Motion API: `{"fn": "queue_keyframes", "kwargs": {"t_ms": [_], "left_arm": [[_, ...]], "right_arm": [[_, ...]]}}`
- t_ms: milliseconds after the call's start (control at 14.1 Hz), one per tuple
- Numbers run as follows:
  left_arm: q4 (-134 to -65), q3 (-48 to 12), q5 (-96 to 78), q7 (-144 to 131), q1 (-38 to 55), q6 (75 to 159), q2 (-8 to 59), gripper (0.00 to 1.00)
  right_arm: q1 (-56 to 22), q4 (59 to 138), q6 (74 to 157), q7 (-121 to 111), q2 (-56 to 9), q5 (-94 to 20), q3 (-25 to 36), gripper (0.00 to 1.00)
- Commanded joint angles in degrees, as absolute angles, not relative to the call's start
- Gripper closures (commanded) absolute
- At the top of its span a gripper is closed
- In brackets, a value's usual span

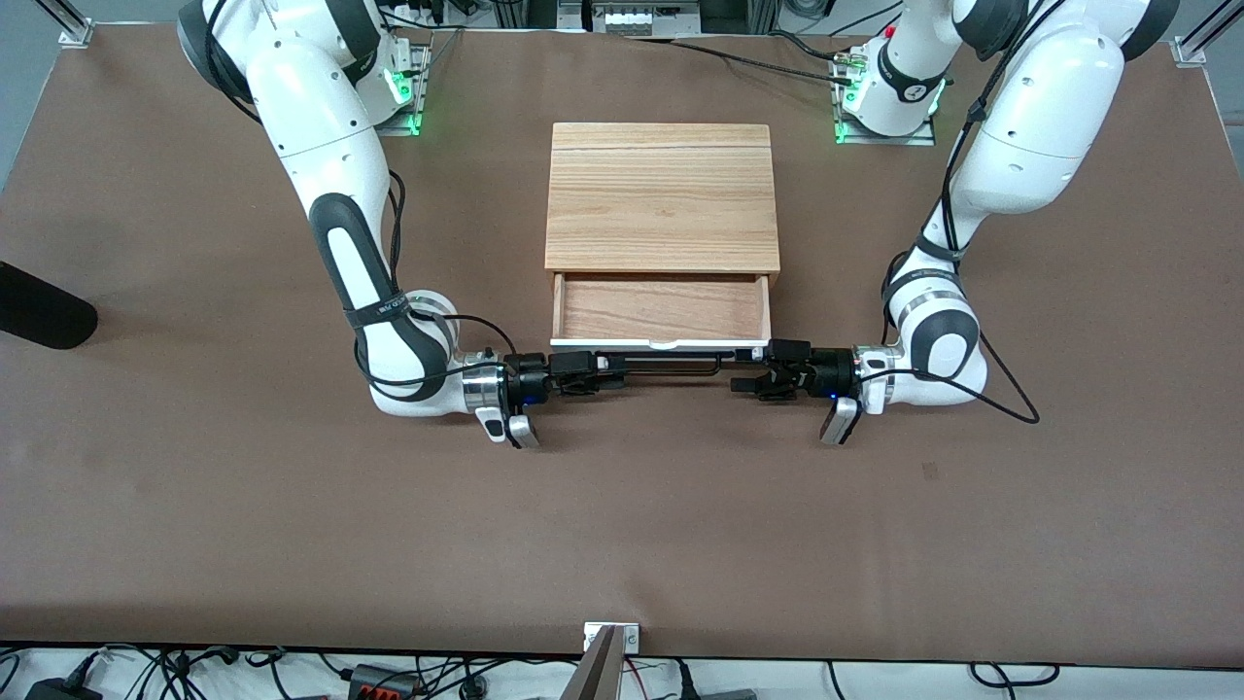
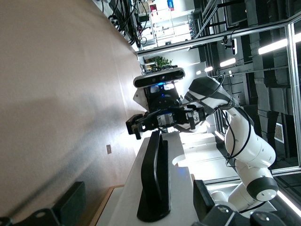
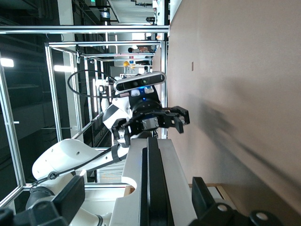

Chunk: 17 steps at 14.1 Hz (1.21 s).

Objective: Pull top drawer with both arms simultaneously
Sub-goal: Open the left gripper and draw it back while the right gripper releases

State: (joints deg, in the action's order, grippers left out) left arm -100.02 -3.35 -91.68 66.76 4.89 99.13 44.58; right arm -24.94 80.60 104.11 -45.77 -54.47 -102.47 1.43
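Note:
The light-wood cabinet [image 1: 663, 199] stands mid-table. Its top drawer [image 1: 661, 309] is pulled partly out toward the front camera and shows a bare reddish-wood interior. The black bar handle [image 1: 671, 366] runs along the drawer's white front. My right gripper [image 1: 607, 371] is at the handle's end toward the right arm, and my left gripper [image 1: 763, 371] is at the end toward the left arm. In the left wrist view the handle [image 2: 154, 181] lies between the spread left gripper [image 2: 136, 201] fingers. In the right wrist view the handle [image 3: 153, 188] lies between the spread right gripper [image 3: 136, 197] fingers. Both are open and do not touch the bar.
The brown table [image 1: 622, 525] stretches wide on the front camera's side of the drawer. A black rounded object [image 1: 39, 313] lies at the table's edge at the right arm's end. Each wrist view shows the other arm's gripper along the handle.

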Motion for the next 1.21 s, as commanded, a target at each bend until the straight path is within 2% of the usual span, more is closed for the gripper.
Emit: {"fn": "queue_keyframes", "kwargs": {"t_ms": [0, 284, 497, 853, 1137], "left_arm": [[-97.4, -1.4, -86.8, 67.5, 4.6, 98.8, 43.0, 0.00], [-89.1, -1.2, -72.9, 58.0, 1.1, 95.7, 42.8, 0.00], [-81.9, -1.3, -62.8, 47.8, -1.0, 90.0, 42.8, 0.00], [-73.8, -1.3, -42.3, 36.5, -4.7, 76.0, 41.0, 0.00], [-72.8, -2.1, -27.7, 30.3, -3.8, 72.0, 36.4, 0.00]], "right_arm": [[-24.8, 79.6, 103.6, -44.6, -54.5, -102.0, 1.3, 0.00], [-25.1, 78.6, 103.6, -43.1, -53.5, -101.6, 2.5, 0.00], [-25.6, 75.1, 103.7, -33.5, -51.4, -93.5, 4.6, 0.00], [-24.1, 75.1, 102.4, -20.9, -44.2, -73.7, 6.5, 0.00], [-21.4, 75.1, 100.8, -9.9, -39.9, -51.6, 6.5, 0.00]]}}
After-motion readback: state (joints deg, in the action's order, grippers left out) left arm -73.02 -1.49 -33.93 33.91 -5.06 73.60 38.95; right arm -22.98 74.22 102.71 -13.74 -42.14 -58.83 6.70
